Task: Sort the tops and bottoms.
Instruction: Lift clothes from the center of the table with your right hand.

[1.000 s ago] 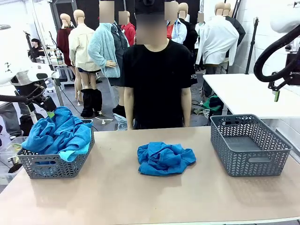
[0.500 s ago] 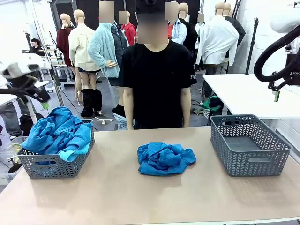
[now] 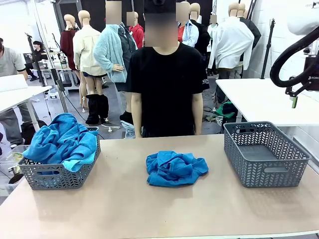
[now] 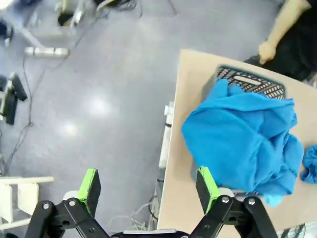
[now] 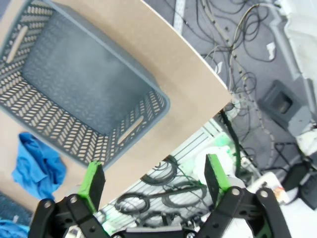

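Left basket [image 3: 57, 174] heaped with tops [image 3: 62, 140]; one blue garment [image 3: 175, 168] waits mid-bench, right basket [image 3: 266, 154] empty; both hands [image 4: 148, 186] [image 5: 154, 182] released.

A person in a black T-shirt [image 3: 168, 84] stands at the far edge of the tan table [image 3: 149, 209], arms hanging down. Behind and to the right of that person stands a white table [image 3: 264, 102]. Another person in a grey top [image 3: 10, 62] is far off to the left of the tan table. Loose black cables [image 5: 233, 25] lie on the grey floor [image 4: 99, 99] beside the tan table.
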You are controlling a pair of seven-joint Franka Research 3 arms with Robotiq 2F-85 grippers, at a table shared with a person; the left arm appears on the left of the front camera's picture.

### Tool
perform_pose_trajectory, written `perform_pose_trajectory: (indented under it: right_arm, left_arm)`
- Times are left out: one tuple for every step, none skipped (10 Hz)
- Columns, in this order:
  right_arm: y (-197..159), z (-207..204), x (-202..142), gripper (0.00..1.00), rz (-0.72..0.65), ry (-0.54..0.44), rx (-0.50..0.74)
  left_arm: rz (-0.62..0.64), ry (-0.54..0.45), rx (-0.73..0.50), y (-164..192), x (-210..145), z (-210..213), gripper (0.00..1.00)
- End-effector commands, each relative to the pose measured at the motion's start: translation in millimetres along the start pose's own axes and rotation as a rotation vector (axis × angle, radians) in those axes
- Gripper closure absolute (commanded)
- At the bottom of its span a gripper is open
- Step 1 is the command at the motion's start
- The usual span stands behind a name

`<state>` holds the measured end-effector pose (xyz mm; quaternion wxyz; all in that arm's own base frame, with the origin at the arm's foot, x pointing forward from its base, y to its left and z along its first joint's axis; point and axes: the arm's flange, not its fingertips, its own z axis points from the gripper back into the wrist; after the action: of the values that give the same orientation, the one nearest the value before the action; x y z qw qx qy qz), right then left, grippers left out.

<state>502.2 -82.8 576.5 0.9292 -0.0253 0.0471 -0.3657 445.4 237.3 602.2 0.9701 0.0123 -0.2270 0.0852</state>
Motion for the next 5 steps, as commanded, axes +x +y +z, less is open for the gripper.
perform_pose_trajectory:
  right_arm:
    - [0.1,1.5,0.5,0.0,0.005,-0.006,-0.017]
    - [0.1,1.5,0.5,0.0,0.005,-0.006,-0.017]
    - [0.0,0.0,0.0,0.0,0.0,0.0,0.0]
    - [12.1,16.2,-7.0,0.0,0.054,-0.046,-0.026]
    - [30.3,40.1,-22.9,0.0,0.113,-0.122,-0.037]
  left_arm:
    - [0.07,0.035,-0.091,37.3,-8.3,-14.9,0.0]
    - [0.158,0.011,-0.092,60.3,-14.0,-18.2,0.0]
    - [0.154,-0.021,-0.1,72.5,-16.4,-19.9,0.0]
    - [0.136,-0.006,-0.014,65.0,-13.2,-22.2,0.0]
    - [0.159,0.022,-0.075,67.2,-23.7,-23.5,0.0]
